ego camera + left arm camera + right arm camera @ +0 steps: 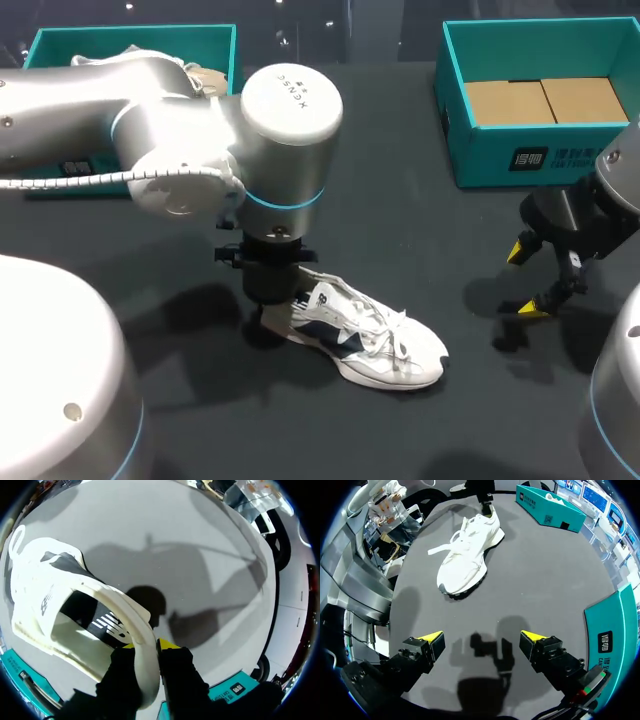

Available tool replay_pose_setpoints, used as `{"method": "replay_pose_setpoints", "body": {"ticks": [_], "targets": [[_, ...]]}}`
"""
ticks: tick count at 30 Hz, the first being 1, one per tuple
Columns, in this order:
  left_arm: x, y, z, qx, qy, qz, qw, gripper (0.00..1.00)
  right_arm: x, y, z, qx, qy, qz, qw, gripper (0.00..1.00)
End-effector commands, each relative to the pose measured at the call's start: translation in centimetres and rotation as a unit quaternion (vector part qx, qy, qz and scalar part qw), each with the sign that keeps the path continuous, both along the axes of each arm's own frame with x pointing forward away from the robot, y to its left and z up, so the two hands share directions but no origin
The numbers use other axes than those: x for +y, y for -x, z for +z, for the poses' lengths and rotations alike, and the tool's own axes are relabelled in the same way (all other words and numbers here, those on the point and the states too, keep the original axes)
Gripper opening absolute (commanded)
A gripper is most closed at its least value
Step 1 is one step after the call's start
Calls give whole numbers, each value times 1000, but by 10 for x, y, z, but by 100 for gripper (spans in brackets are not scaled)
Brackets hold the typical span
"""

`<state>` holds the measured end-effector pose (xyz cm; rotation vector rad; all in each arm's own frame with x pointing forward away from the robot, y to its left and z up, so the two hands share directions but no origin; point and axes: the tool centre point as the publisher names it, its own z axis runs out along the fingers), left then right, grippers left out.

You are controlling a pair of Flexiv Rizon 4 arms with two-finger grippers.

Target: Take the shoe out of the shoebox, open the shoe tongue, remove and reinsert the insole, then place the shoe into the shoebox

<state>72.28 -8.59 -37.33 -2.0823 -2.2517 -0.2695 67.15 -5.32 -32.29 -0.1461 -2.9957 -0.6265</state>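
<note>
A white shoe [372,347] with dark side panels and loose laces lies on the black table, toe toward the front right. My left gripper [260,286] comes down on its heel. In the left wrist view the left gripper [147,645] is shut on the shoe's [50,595] heel collar, one yellow tip inside and one outside. My right gripper [527,279] hangs open and empty near the table's right side, well clear of the shoe. From the right wrist view, the right gripper [482,637] faces the shoe [467,555] far ahead, with bare table under it.
A teal shoebox [520,158] with cardboard inserts stands at the back right, just behind my right gripper. A second teal box [130,32] at the back left holds another white shoe, mostly hidden by my left arm.
</note>
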Motion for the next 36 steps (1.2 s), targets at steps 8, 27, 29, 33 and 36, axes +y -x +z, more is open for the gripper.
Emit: {"method": "replay_pose_setpoints", "body": {"ticks": [8, 27, 29, 33, 36], "targets": [[-9, 1, -13, 9, -11, -3, 1000, 0, 0, 1, 0, -1, 0, 0, 1000, 100], [-1, 9, 28, 22, 50, -16, 998, 87, 0, 1, 0, -1, 0, 0, 1000, 100], [1, 11, 37, 20, 62, -14, 998, 99, 0, 1, 0, -1, 0, 0, 1000, 100], [5, 12, 57, 29, 95, -5, 995, 100, 0, 1, 0, -1, 0, 0, 1000, 100], [9, 15, 73, 40, 120, 8, 992, 100, 0, 1, 0, -1, 0, 0, 1000, 100]]}}
